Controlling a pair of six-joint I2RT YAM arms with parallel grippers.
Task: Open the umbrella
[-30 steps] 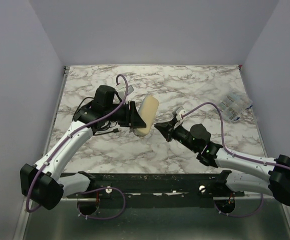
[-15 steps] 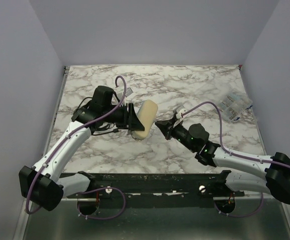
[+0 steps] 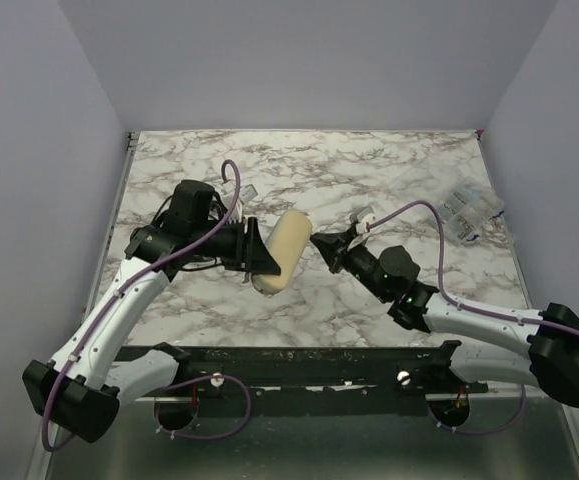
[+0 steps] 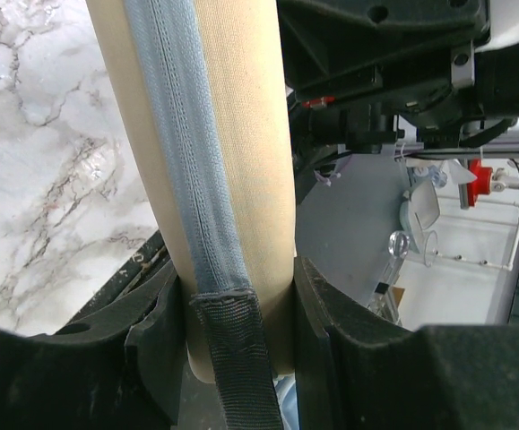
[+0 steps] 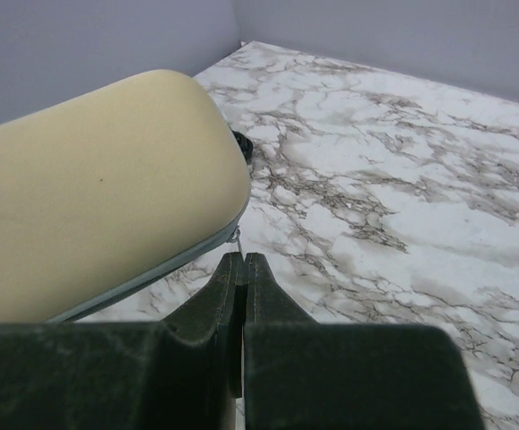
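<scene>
The umbrella itself is not in view. A pale beige oval hard case with a grey zipper band is held off the table. My left gripper is shut on the case's near end. In the left wrist view the case stands between the fingers of the left gripper, with a black strap hanging down. My right gripper is at the case's far end. In the right wrist view the right gripper is shut on the thin metal zipper pull at the edge of the case.
A clear plastic packet lies at the right edge of the marble table. A black cable lies under the left arm. Grey walls stand on three sides.
My left arm has drawn back to the left and nearer, carrying and tilting the case. My right gripper has moved up to the case's end and stays shut there.
</scene>
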